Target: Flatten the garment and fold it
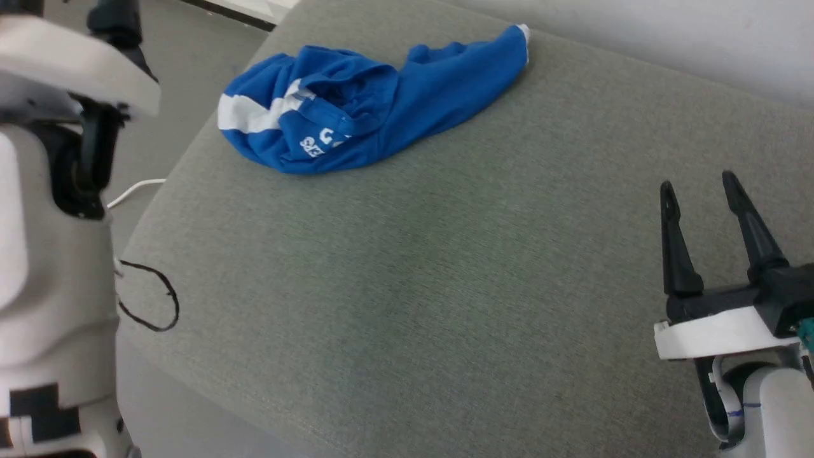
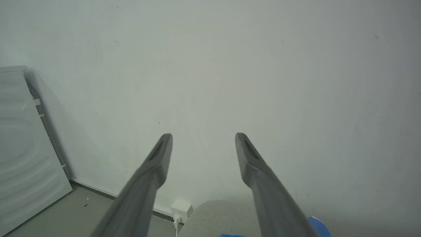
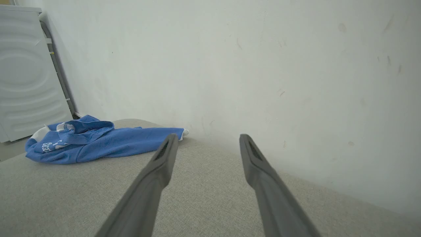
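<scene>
Since the garment (image 1: 375,102) lies bunched in the upper left of the head view on the grey counter (image 1: 445,286), with left jaws and right jaws both spread empty, I'd reach for opposite edges and draw it flat.

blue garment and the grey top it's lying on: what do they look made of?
Garment: soft, thin knit fabric, probably synthetic sportswear; matte, it slumps in loose folds, with white printed lettering. Grey top: woven upholstery-type cloth, matte with a fine heathered grain; rounded edges suggest padding beneath, but that part is a guess.
</scene>
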You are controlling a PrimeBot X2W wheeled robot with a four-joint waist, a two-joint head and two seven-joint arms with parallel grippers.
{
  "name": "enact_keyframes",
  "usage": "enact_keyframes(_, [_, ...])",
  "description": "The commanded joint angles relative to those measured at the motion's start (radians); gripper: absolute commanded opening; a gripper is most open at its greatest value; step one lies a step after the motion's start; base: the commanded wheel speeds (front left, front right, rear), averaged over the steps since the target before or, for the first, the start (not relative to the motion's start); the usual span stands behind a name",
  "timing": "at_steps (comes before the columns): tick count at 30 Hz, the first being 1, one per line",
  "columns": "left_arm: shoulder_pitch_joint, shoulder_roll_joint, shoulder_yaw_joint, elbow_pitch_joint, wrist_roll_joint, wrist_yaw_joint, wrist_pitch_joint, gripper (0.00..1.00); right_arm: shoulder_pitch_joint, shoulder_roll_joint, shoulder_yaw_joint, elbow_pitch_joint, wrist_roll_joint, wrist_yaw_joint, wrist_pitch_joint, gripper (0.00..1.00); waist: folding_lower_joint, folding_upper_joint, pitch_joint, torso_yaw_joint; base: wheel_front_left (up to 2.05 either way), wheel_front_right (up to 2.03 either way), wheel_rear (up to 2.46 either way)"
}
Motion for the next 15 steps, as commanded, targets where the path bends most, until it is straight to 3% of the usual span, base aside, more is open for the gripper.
enact_keyframes(1, [-0.052,0.019,0.001,0.071,-0.021,-0.013,0.046,1.00,-0.028,-0.001,0.006,-0.024,-0.015,-0.001,0.008,1.00,-0.0004,0.0000,0.099,-0.086,0.00,0.00,0.00])
enact_keyframes(8, [-0.169,0.076,-0.029,0.296,-0.070,-0.044,0.180,1.00,-0.078,-0.001,0.020,-0.096,-0.053,-0.001,0.037,1.00,-0.0004,0.0000,0.189,-0.164,0.00,0.00,0.00])
enact_keyframes(15, [-0.196,0.078,-0.092,0.428,-0.133,-0.059,0.317,1.00,-0.097,-0.001,0.022,-0.147,-0.074,-0.001,0.062,1.00,-0.0004,0.0000,0.247,-0.211,0.00,0.00,0.00])
